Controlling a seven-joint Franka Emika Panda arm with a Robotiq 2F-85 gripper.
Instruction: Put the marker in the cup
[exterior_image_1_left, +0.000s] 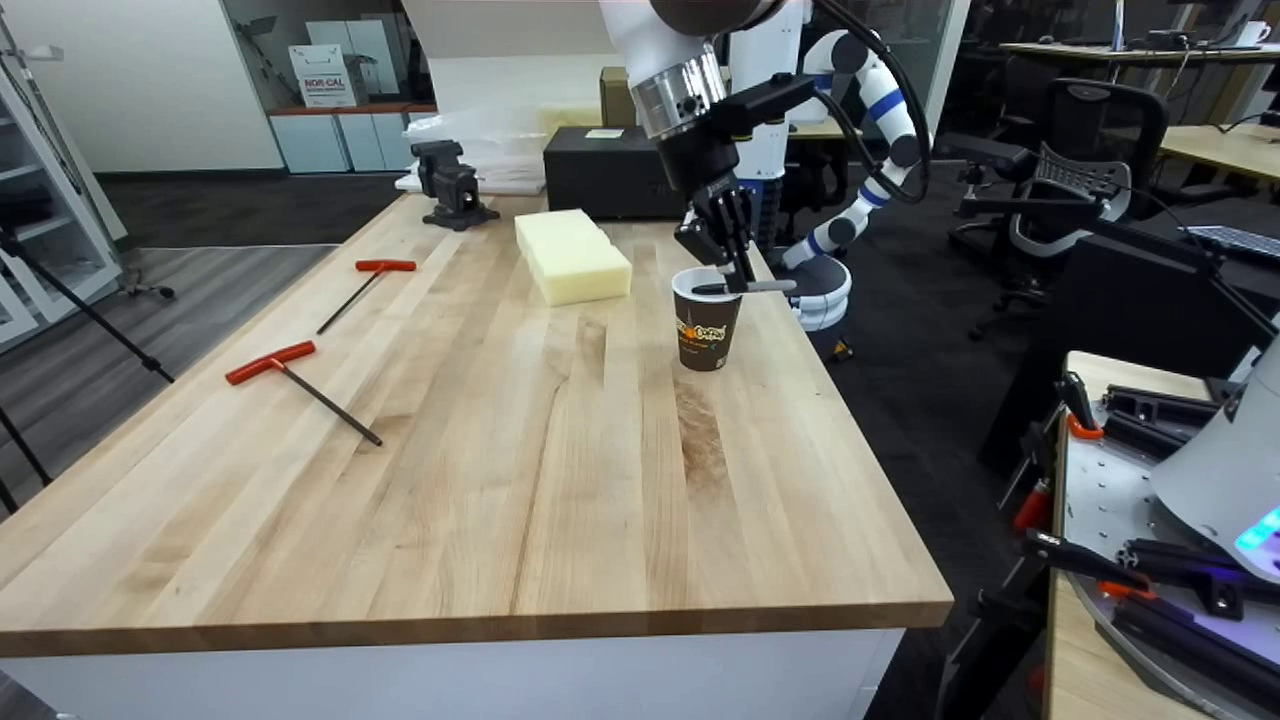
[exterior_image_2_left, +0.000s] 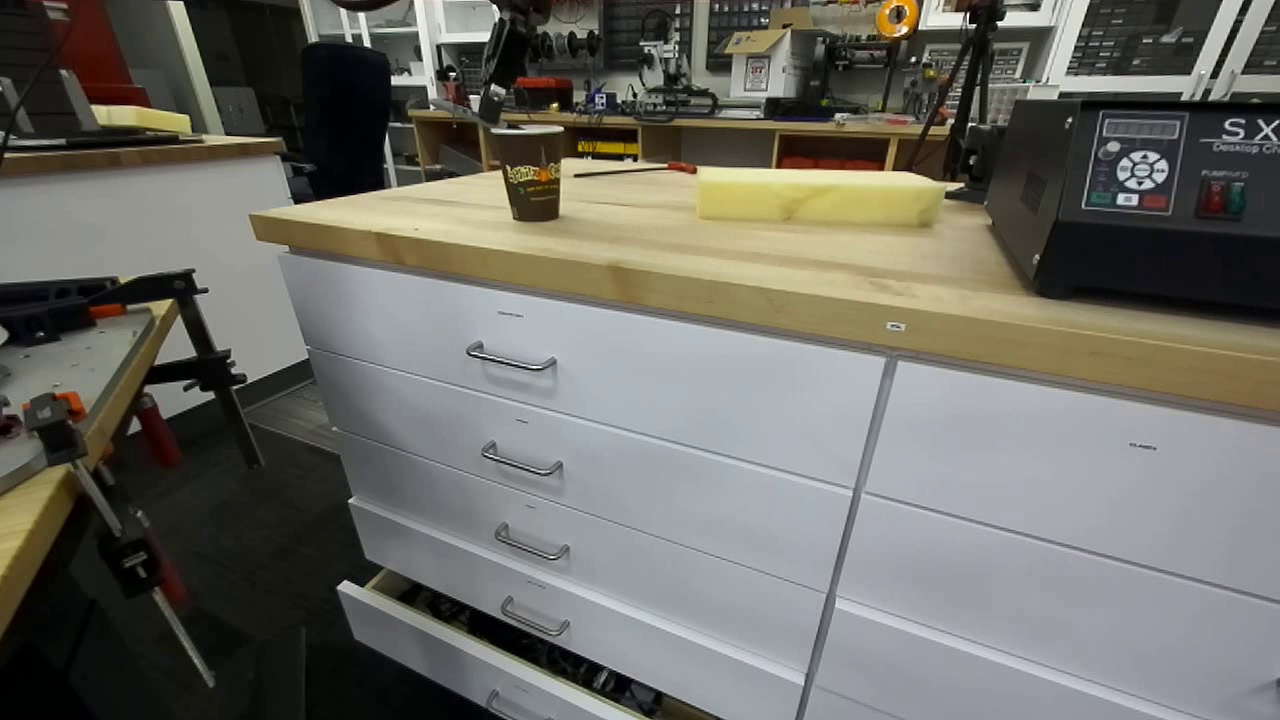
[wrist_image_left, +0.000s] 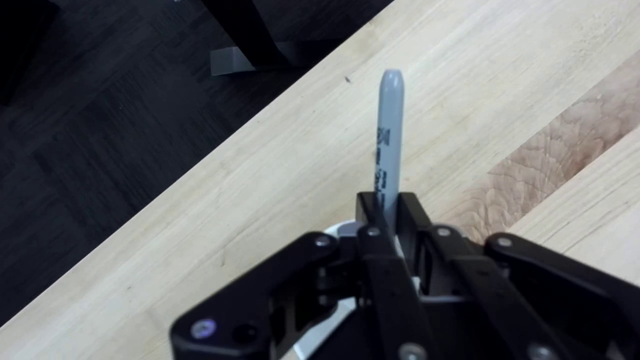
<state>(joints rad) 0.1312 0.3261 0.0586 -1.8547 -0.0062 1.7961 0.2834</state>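
Observation:
The marker has a grey body and a dark end. My gripper is shut on the marker, which lies nearly level across the cup's opening in an exterior view. Its dark end is over the rim and its grey end sticks out past the cup. The brown paper cup with a white rim stands upright on the table; it also shows in an exterior view. In the wrist view the marker sticks out forward between the fingertips. The cup's rim is mostly hidden beneath the gripper.
The cup stands near an edge of the wooden table. A pale yellow block lies behind it. Two red-handled T-shaped tools lie towards the opposite edge. A black box and a small vise stand further back.

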